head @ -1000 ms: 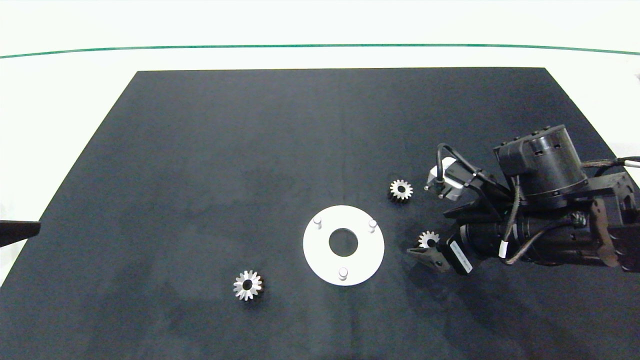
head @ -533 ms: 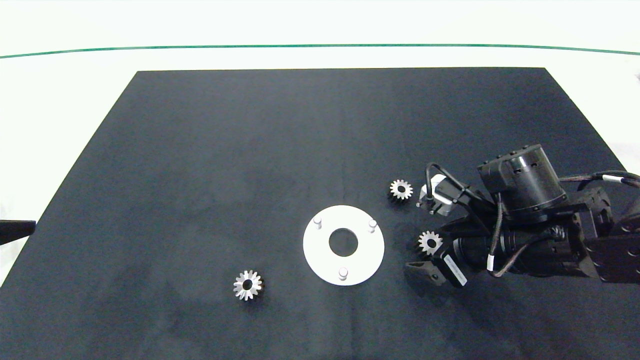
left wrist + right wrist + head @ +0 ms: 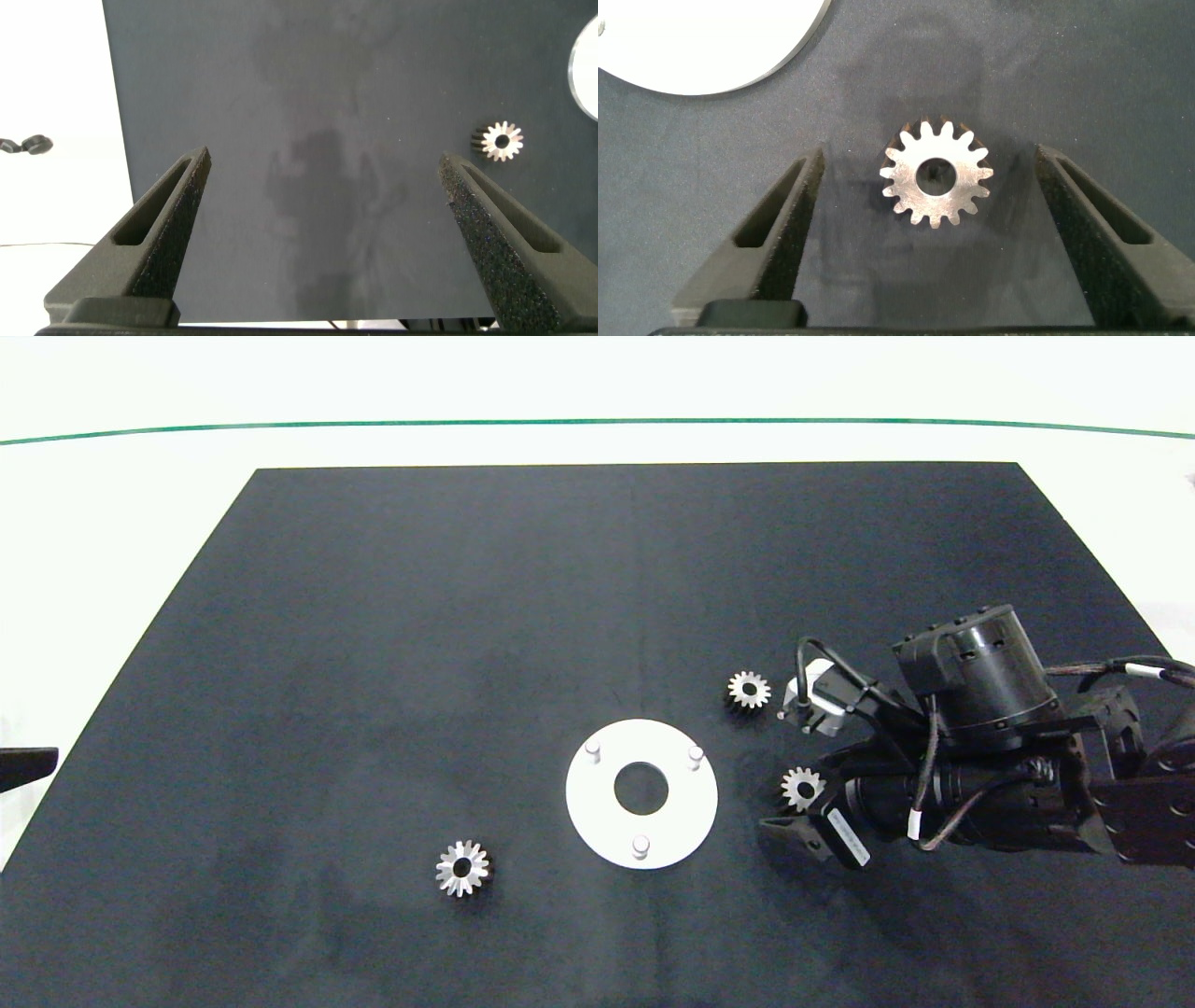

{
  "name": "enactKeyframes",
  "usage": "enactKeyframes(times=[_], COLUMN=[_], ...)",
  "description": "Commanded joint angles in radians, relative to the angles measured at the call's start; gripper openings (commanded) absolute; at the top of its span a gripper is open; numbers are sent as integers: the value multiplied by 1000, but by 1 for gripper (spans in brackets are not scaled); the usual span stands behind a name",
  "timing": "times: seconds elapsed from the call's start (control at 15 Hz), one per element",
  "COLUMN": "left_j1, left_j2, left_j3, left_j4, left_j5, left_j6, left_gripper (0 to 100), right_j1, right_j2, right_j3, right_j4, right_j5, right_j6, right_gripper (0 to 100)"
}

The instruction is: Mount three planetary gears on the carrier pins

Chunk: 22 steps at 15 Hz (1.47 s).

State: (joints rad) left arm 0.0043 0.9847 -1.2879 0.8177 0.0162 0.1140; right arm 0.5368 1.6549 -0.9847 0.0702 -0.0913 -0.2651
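Note:
The white disc (image 3: pixel 597 803) lies near the middle of the black mat with three carrier pins (image 3: pixel 640 846) standing bare on it. Three planetary gears lie flat on the mat: one (image 3: pixel 749 690) beyond the disc's right side, one (image 3: pixel 462 868) to its near left, one (image 3: pixel 802 788) just right of it. My right gripper (image 3: pixel 799 795) is open and low around that last gear (image 3: pixel 936 175); its fingers (image 3: pixel 785 219) flank the gear with gaps on both sides. The disc's edge (image 3: pixel 701 37) shows close by. My left gripper (image 3: pixel 324 159) is open and holds nothing.
The black mat (image 3: pixel 420 616) covers most of the white table, with a green line (image 3: pixel 597 422) along the far side. The left arm (image 3: pixel 23 767) only peeks in at the left edge. Its wrist view shows the near-left gear (image 3: pixel 497 141) and the disc's rim (image 3: pixel 589 56).
The right arm has swung left and lowered, bringing its open fingers around the gear right of the disc. The left arm's tip has drawn back slightly toward the left edge. The gears have not moved.

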Motion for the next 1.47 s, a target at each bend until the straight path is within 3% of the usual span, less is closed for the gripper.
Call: enactKeyframes(times=[0.07, 1.47], left_j1=[-3, -3], left_j2=[-8, -23], left_j3=[-1, -1], left_j4=[5, 5], left_j5=[1, 1], left_j6=[3, 3], left_gripper=[100, 100], right_j1=[-11, -9], right_j2=[-3, 13], right_j3=[0, 35], right_j4=[0, -56], right_j5=[2, 2], right_j6=[0, 0], right_gripper=[84, 42])
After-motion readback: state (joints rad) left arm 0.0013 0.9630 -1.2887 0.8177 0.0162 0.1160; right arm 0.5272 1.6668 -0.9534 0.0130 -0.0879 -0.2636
